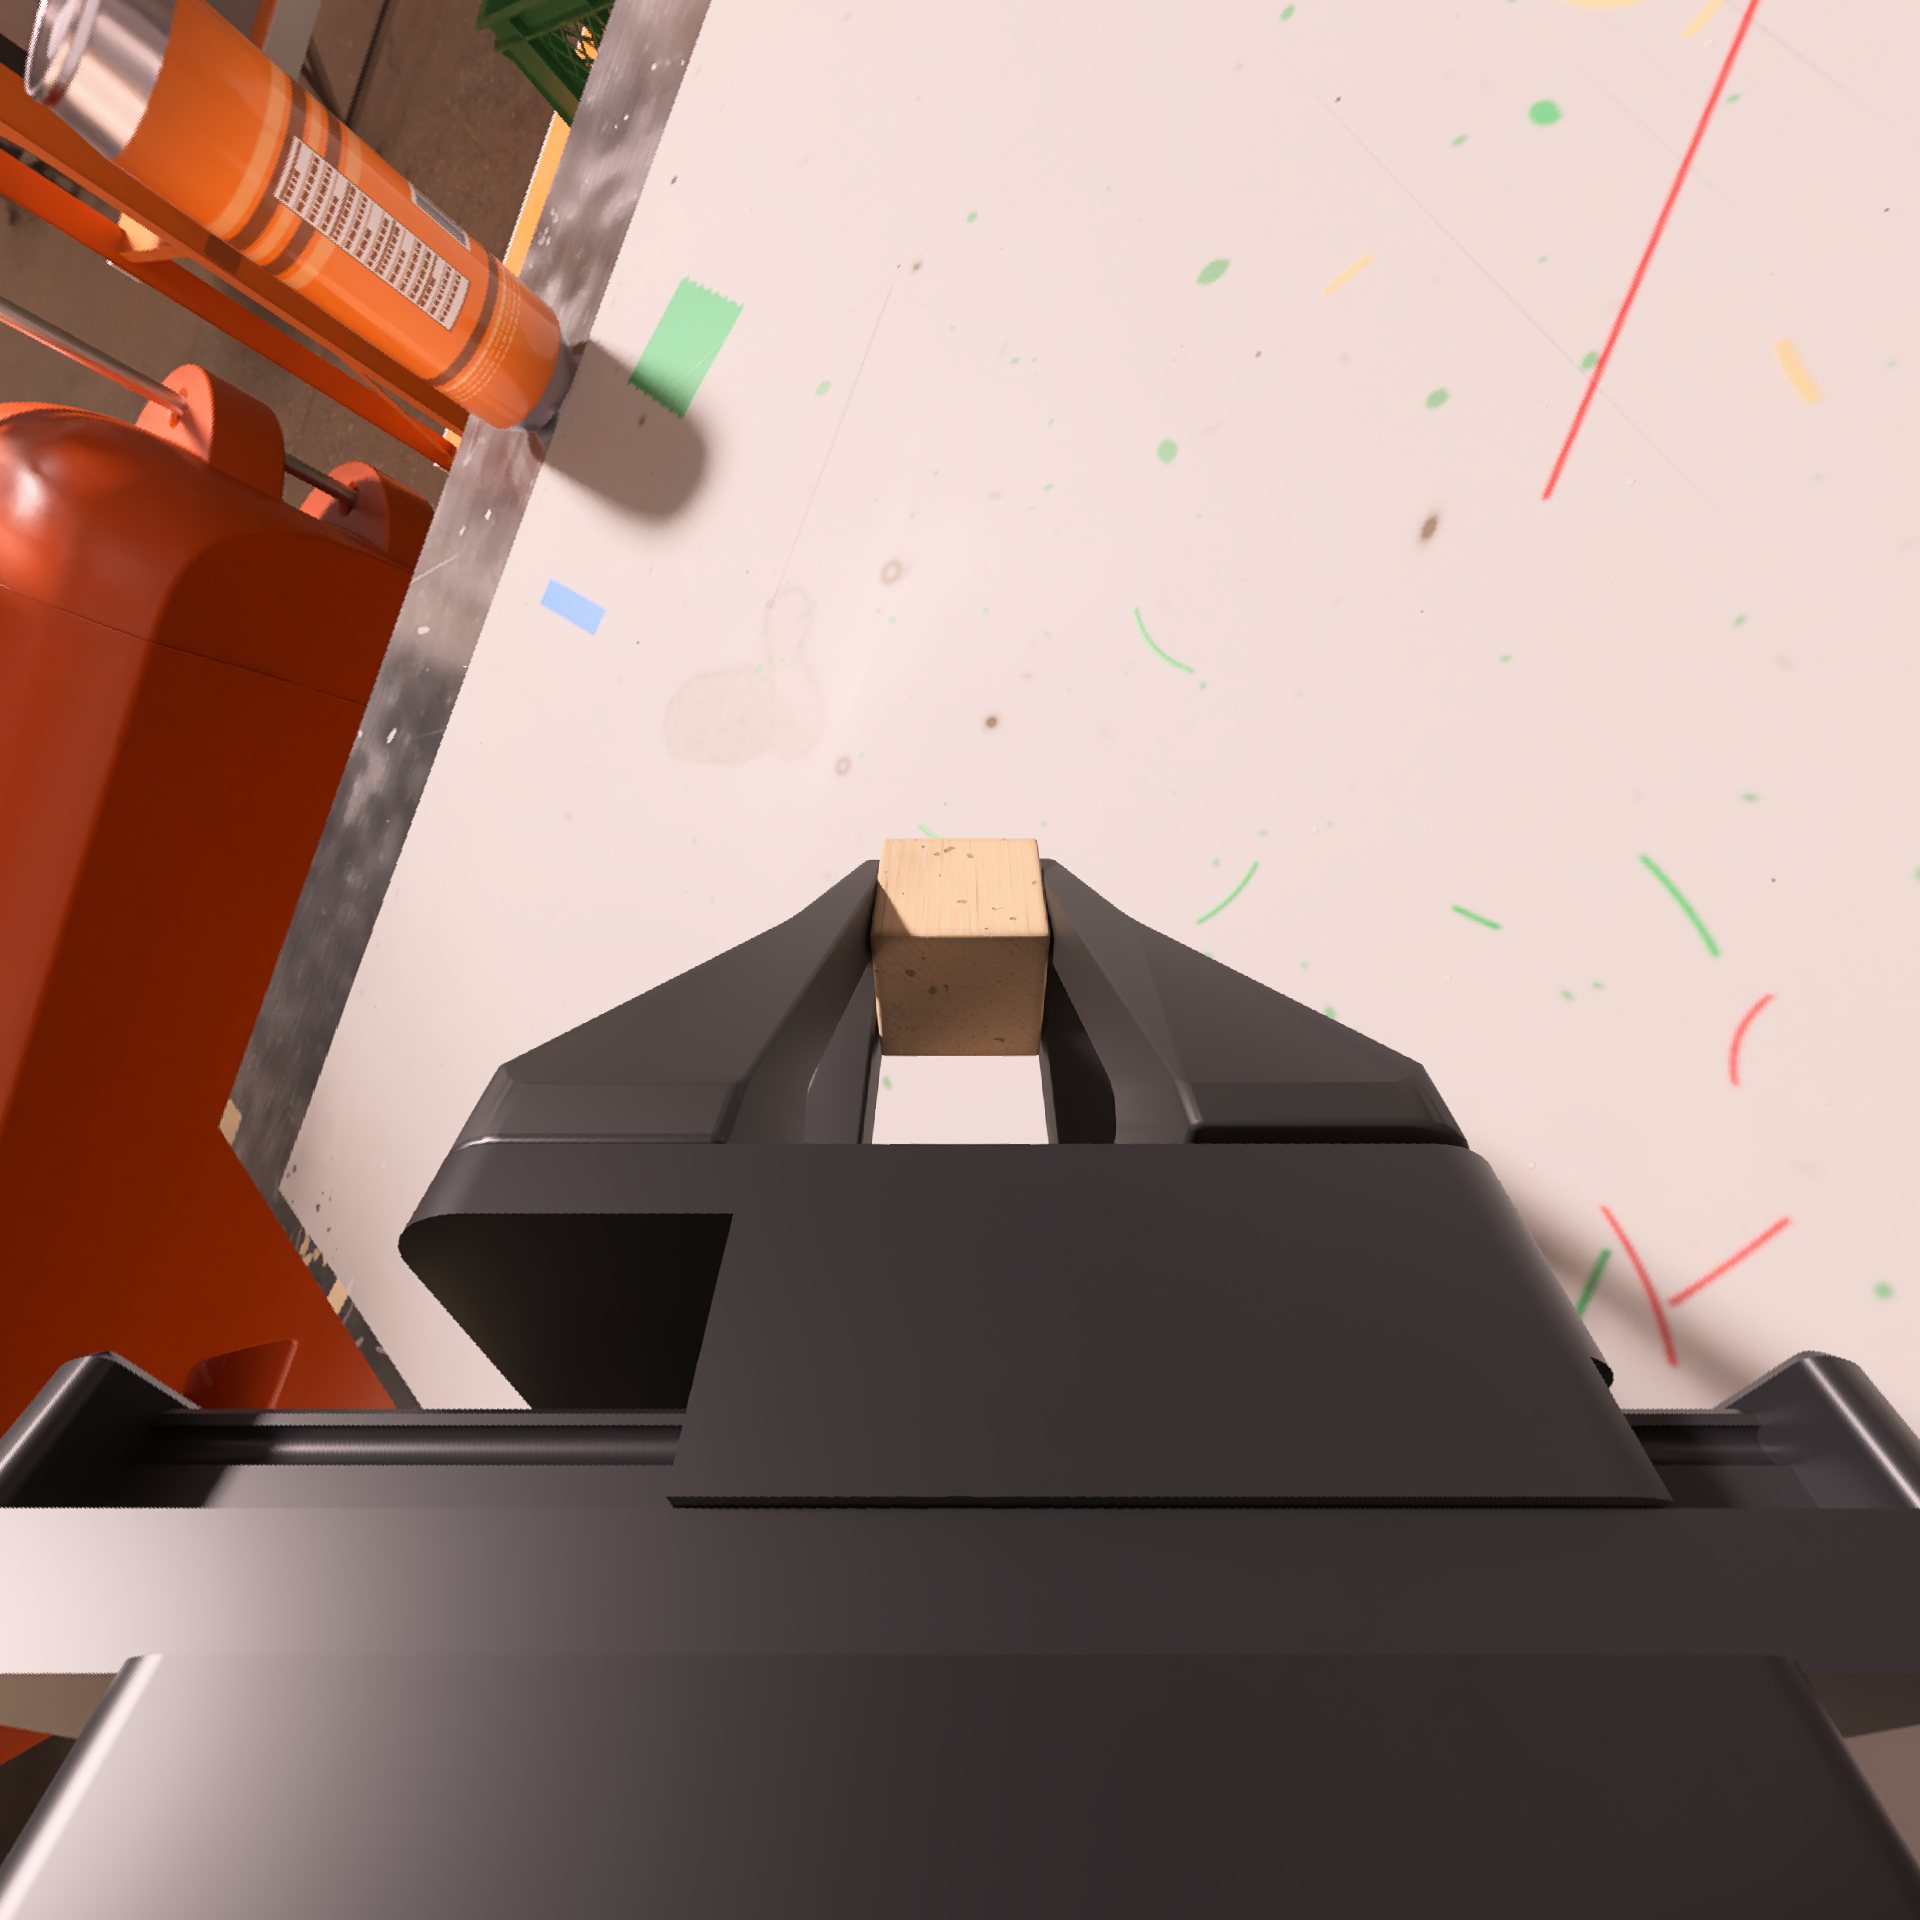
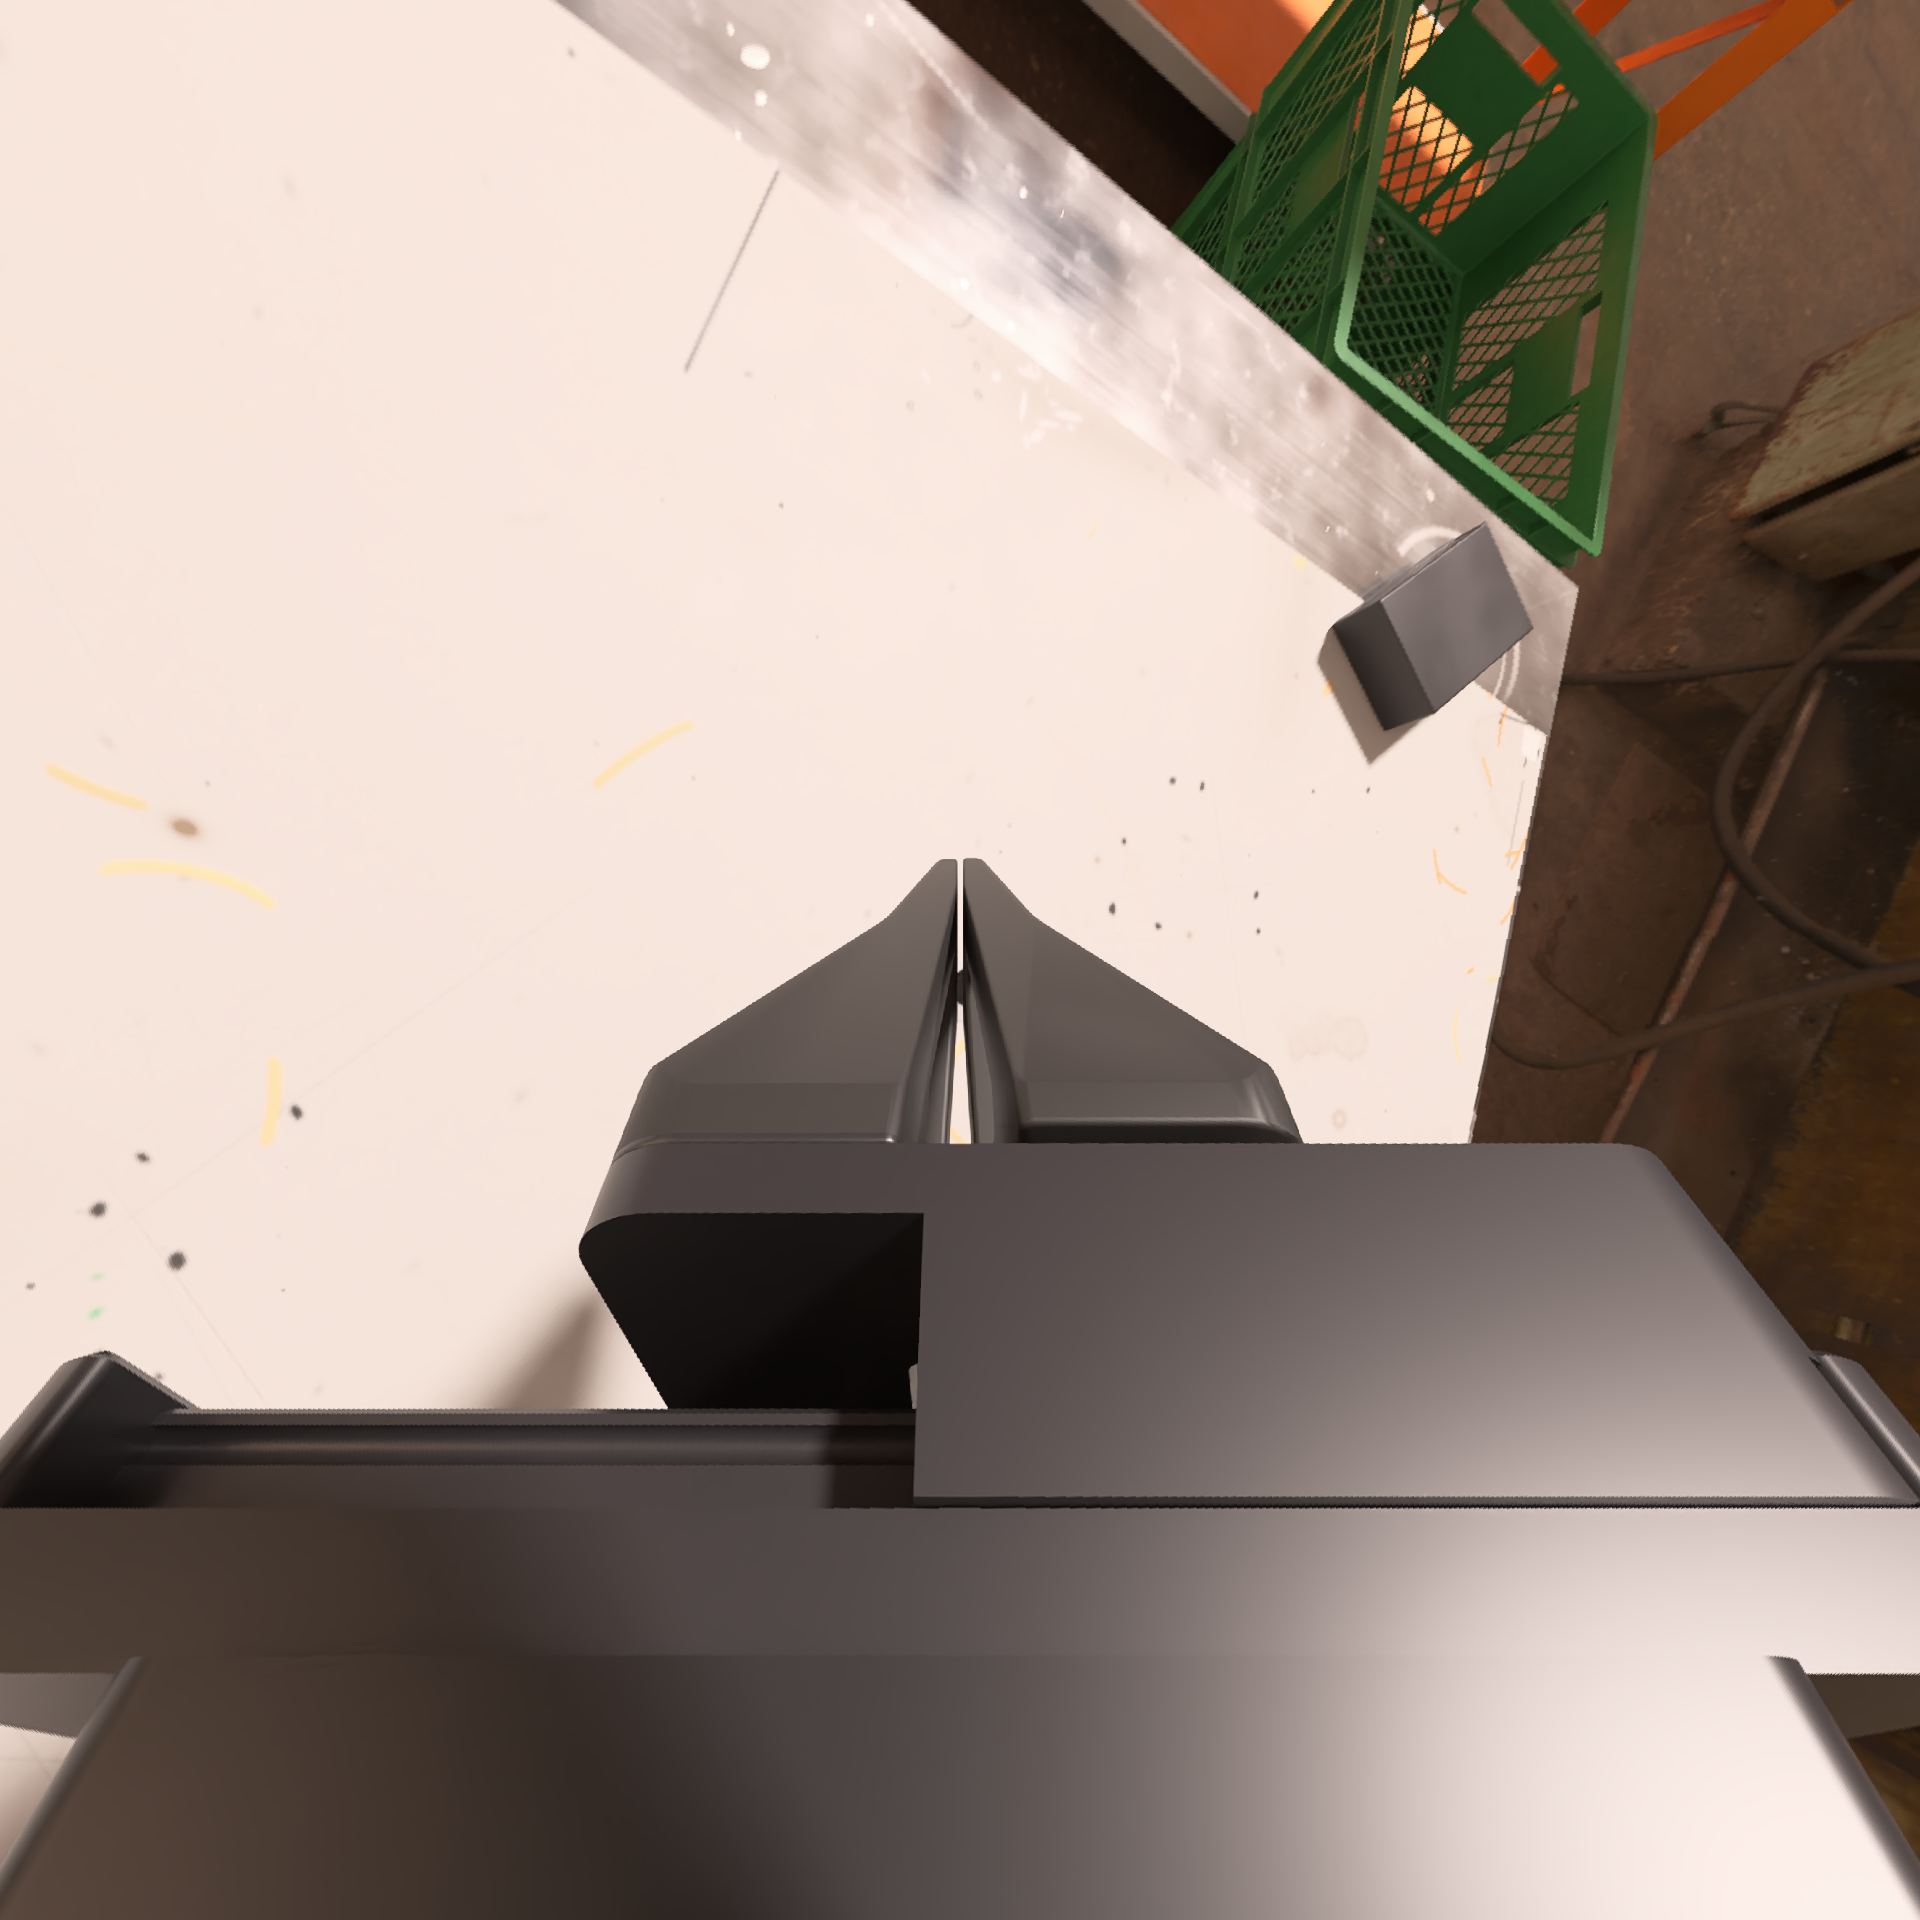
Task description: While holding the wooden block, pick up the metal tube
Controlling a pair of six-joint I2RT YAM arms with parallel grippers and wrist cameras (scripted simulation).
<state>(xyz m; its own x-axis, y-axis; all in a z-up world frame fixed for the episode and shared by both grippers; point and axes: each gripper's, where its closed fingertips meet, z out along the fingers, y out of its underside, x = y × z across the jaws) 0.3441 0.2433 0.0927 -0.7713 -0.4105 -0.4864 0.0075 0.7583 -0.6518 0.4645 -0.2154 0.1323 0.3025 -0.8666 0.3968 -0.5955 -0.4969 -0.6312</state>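
My left gripper (image 1: pixel 958 878) is shut on a small pale wooden block (image 1: pixel 958 940), which sits between the fingertips and is held above the white table (image 1: pixel 1299 520). My right gripper (image 2: pixel 959 868) is shut with nothing between its fingers, above the table (image 2: pixel 416 520). A short grey metal piece with boxy sides (image 2: pixel 1429 623), apparently the metal tube, lies at the table's far right corner, partly on the metal edge strip. It is ahead and to the right of my right gripper, well apart from it. It does not show in the left wrist view.
An orange sealant cartridge in an orange frame (image 1: pixel 343 229) reaches over the table's left edge beside a red-orange housing (image 1: pixel 156 831). The table has a metal rim (image 2: pixel 1091 260). A green mesh crate (image 2: pixel 1455 281) stands beyond the far edge. Cables (image 2: pixel 1766 883) lie on the floor to the right.
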